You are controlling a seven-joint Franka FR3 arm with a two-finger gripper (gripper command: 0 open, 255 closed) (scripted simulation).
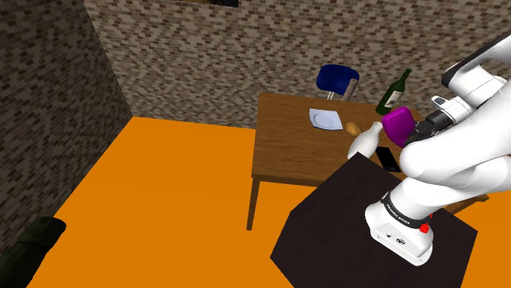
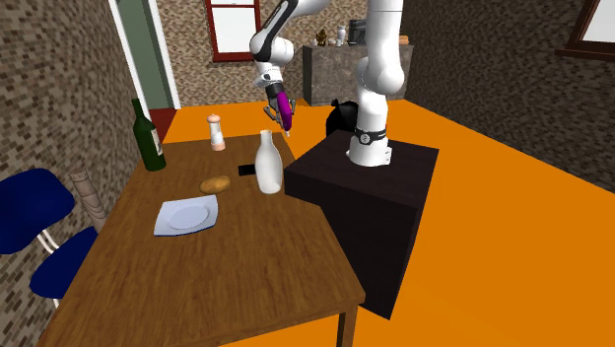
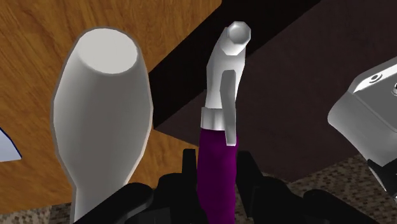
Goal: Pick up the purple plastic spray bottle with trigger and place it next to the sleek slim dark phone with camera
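Note:
My black gripper [image 3: 217,186] is shut on the purple spray bottle [image 3: 216,168], clasping its body between both fingers. The bottle's white trigger head [image 3: 228,63] points away from the hand. I hold it in the air above the table edge beside the stand, seen as spray bottle [image 2: 285,108] below the gripper [image 2: 275,97] and as spray bottle [image 1: 398,124] in the shoulder view. The dark slim phone [image 2: 246,171] lies flat on the wooden table [image 2: 246,266], just behind a tall white bottle [image 2: 268,163]. The phone [image 1: 389,159] is below the held bottle, near the stand.
The white bottle [image 3: 102,108] stands close beside the held one. A green wine bottle [image 2: 148,138], a small shaker [image 2: 215,131], a bread roll [image 2: 215,184] and a white plate [image 2: 185,214] are on the table. The dark stand [image 2: 370,192] adjoins the table; blue chair [image 2: 30,207] opposite.

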